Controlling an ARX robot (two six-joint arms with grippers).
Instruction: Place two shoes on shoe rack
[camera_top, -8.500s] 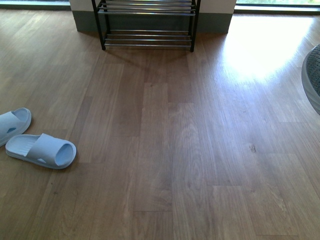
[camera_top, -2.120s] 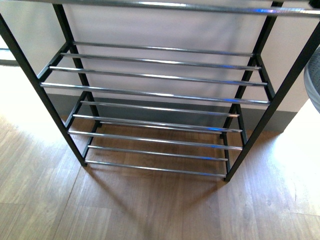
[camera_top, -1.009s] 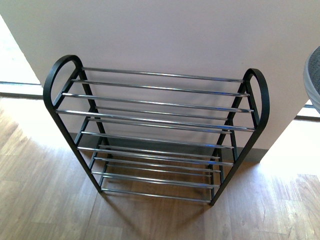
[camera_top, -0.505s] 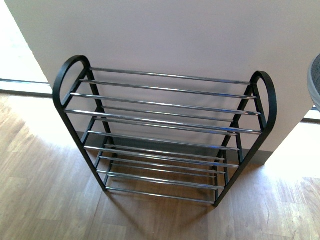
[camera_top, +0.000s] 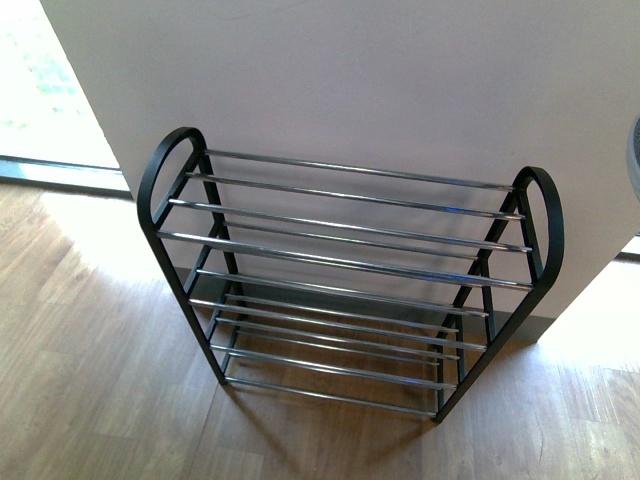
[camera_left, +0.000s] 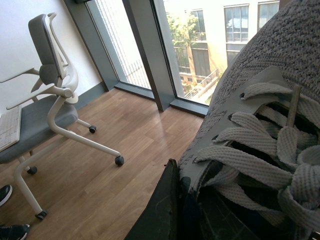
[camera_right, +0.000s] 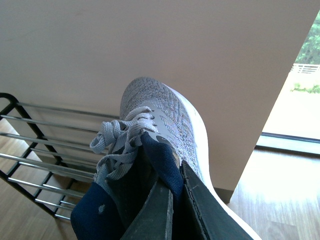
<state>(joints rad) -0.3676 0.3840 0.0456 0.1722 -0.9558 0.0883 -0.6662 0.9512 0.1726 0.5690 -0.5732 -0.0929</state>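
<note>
The shoe rack (camera_top: 350, 280) stands against a pale wall in the front view, with a black arched frame and chrome rods. No shoe shows on its rods. My left gripper (camera_left: 182, 210) is shut on a grey knit sneaker (camera_left: 260, 100), whose laces fill that view's lower right. My right gripper (camera_right: 177, 200) is shut on the navy lining of another grey knit sneaker (camera_right: 160, 115), held up with its toe toward the wall. The rack's (camera_right: 35, 150) rods lie below and beside this sneaker. A sliver of the sneaker (camera_top: 635, 150) shows at the front view's right edge.
A white office chair (camera_left: 45, 100) on wheels stands on the wood floor by tall windows (camera_left: 200, 45) in the left wrist view. A dark shoe (camera_left: 6, 193) lies near it. The pale wall (camera_top: 350, 80) rises behind the rack, with bright openings on either side.
The rack was far across the floor, and is now close below the front view. Over the last second it slid right in the picture. The pale-blue slides have left the view.
</note>
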